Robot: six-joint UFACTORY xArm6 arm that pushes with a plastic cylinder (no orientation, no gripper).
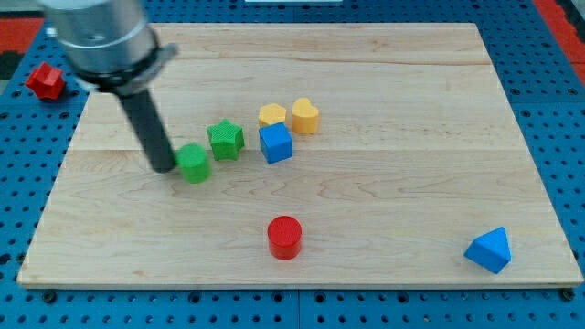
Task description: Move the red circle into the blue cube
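The red circle (284, 237) is a short red cylinder low on the wooden board, near the view's bottom middle. The blue cube (275, 143) sits above it, in the cluster at the board's middle. My tip (165, 167) is at the end of the dark rod, touching or almost touching the left side of a green round block (194, 164). The tip is left of the blue cube and up and to the left of the red circle, well apart from both.
A green star (225, 139) lies left of the blue cube. A yellow hexagon-like block (271, 115) and a yellow heart (305, 116) lie just above it. A blue triangular block (489, 249) sits at the bottom right. A red block (44, 80) lies off the board at the upper left.
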